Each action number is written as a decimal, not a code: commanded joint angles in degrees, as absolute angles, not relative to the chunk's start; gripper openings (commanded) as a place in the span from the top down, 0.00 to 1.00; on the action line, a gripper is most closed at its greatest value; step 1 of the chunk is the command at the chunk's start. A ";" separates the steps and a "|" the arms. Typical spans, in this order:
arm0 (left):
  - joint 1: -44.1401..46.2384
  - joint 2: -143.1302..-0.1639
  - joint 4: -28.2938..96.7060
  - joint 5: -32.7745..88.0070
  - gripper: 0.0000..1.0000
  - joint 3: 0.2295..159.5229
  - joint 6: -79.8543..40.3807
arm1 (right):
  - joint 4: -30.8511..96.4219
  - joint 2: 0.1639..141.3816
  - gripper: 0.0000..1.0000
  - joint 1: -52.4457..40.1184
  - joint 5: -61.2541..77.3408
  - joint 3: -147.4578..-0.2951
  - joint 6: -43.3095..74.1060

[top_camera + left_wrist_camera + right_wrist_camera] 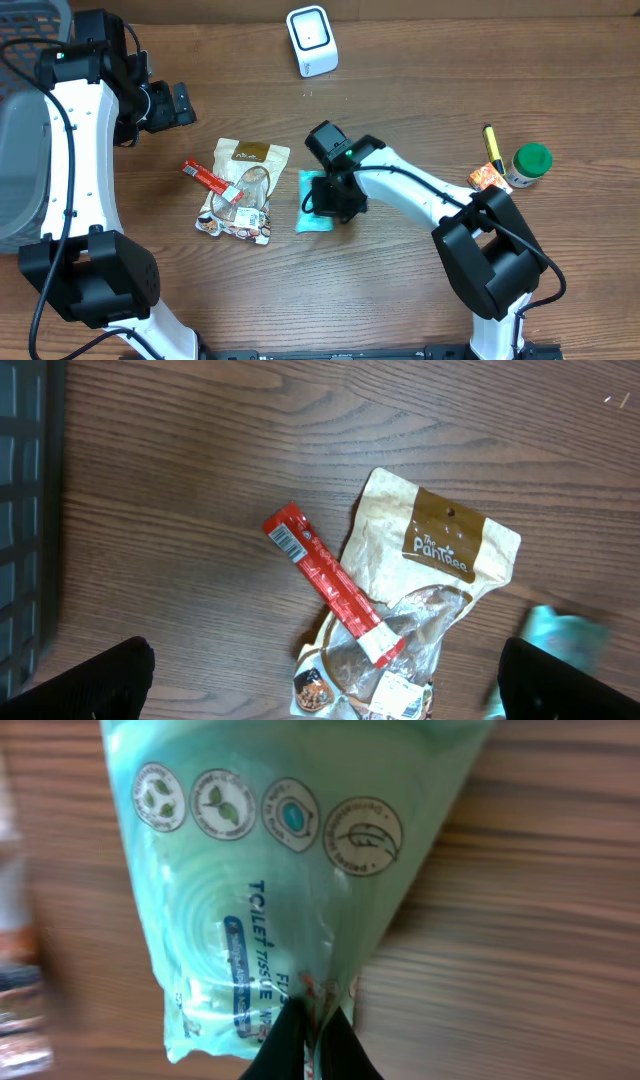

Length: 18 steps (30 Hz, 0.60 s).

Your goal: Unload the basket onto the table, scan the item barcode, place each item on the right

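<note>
My right gripper (335, 197) is shut on the edge of a teal toilet-tissue pack (311, 222) lying mid-table. In the right wrist view the two black fingers (285, 1045) pinch the pack (280, 870) at its lower seam, against the wood. No barcode shows on the pack's visible face. The white barcode scanner (312, 40) stands at the back of the table, well apart from the pack. My left gripper (180, 103) hangs open at the far left. In its wrist view the left gripper (325, 690) is above the table with nothing between its fingers.
A tan snack bag (243, 190) (440, 560) lies left of the pack, with a red stick packet (210, 180) (330, 585) across it, its barcode facing up. A grey basket (20, 150) sits far left. At the right are a green-capped bottle (527, 165), an orange packet (487, 178) and a yellow pen (492, 147).
</note>
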<state>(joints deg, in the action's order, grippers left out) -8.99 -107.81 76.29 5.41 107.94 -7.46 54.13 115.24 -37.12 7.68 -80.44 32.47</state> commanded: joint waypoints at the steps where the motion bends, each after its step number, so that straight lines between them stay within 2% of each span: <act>1: -8.56 -107.55 76.20 5.80 0.00 107.83 -6.81 | 59.29 111.77 0.96 -33.76 -9.28 -85.32 29.12; 9: -8.56 -107.55 76.20 5.80 0.00 107.83 -6.83 | 68.58 108.64 0.96 -35.07 -32.14 -89.12 27.03; 18: -8.56 -107.55 76.20 5.80 0.00 107.83 -6.83 | 64.90 114.74 0.96 -41.56 -39.90 -83.15 28.51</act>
